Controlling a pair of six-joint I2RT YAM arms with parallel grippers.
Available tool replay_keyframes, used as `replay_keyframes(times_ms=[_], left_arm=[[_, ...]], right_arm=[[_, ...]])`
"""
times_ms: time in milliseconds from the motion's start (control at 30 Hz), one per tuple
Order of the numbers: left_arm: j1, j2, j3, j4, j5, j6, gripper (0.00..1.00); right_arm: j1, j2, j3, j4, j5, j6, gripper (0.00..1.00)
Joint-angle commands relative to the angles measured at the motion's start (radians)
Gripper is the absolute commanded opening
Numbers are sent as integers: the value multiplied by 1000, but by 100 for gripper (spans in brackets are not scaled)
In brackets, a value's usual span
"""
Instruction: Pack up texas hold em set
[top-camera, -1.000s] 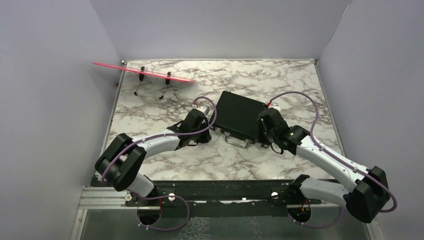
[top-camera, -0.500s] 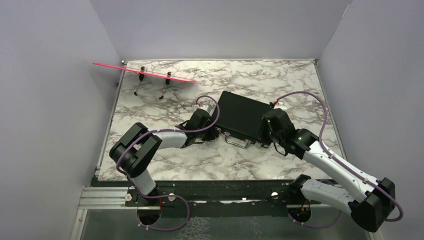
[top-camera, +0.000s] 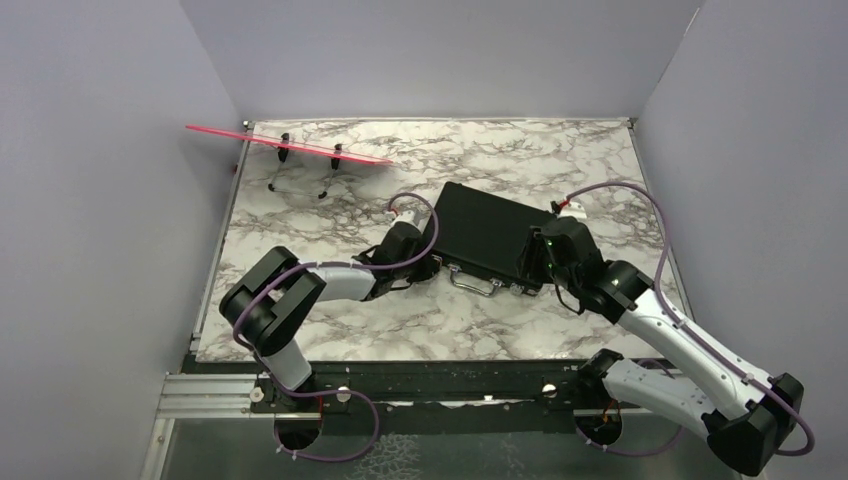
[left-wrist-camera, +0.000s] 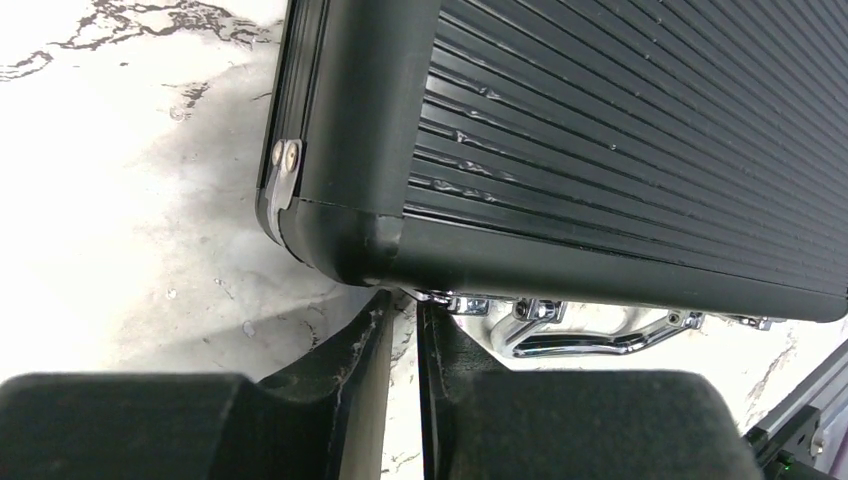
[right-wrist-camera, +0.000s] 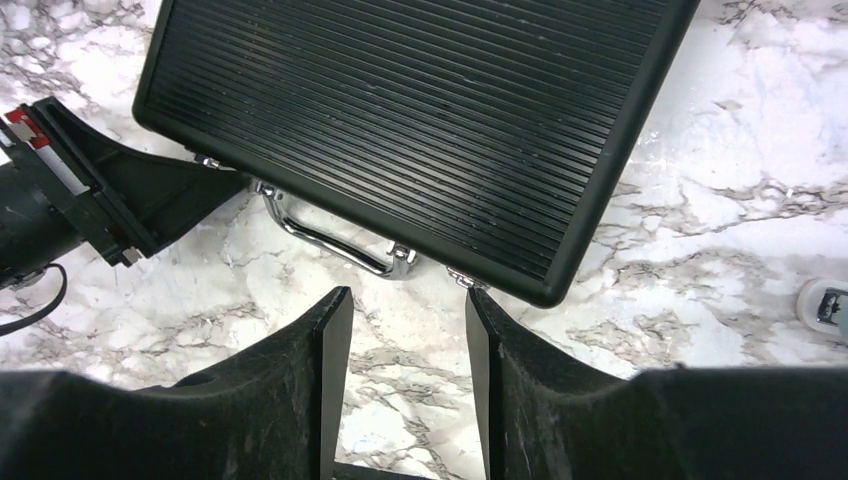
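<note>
Two latches are what I judge to be left: the black briefcase (top-camera: 480, 232) lies closed and flat at the middle of the marble table (top-camera: 330, 215), turned at an angle, its handle (right-wrist-camera: 330, 240) on the near edge. The left gripper (left-wrist-camera: 402, 300) sits low at the case's near left corner, barely open, a thin slit between its fingers and nothing in it, just beside the left latch (left-wrist-camera: 450, 298). The right gripper (right-wrist-camera: 408, 295) hovers over the near right part of the edge, jaws well apart and empty, with the right latch (right-wrist-camera: 466, 280) just off its right finger. Whether either latch is already snapped down I cannot tell from these views. To do this well I would brace the corner with the left arm so the case cannot slide, then press one right fingertip squarely on the latch tab, not the handle
</note>
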Motion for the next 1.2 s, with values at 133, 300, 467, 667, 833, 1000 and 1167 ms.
replay_keyframes(times_ms=[133,300,467,667,833,1000,1167], left_arm=[[9,-178,-59,27,-187,135,26],[9,-427,-87,-145,-274,240,40],[9,-734,-45,-359,-378,383,62],[11,-1007,128,-633,-519,495,75],[11,-1095,300,-802,-630,560,87],[11,-1107,425,-907,-672,579,91],[11,-1116,452,-940,-691,567,92]], right_arm=[[-2,-97,78,-90,20,12,57],[-2,-134,154,-194,84,13,61],[-2,-182,242,-280,164,-8,66],[-2,-233,375,-351,256,-51,73],[-2,-243,490,-404,321,-77,77],[-2,-237,563,-446,350,-83,78],[-2,-263,561,-422,309,-116,75]])
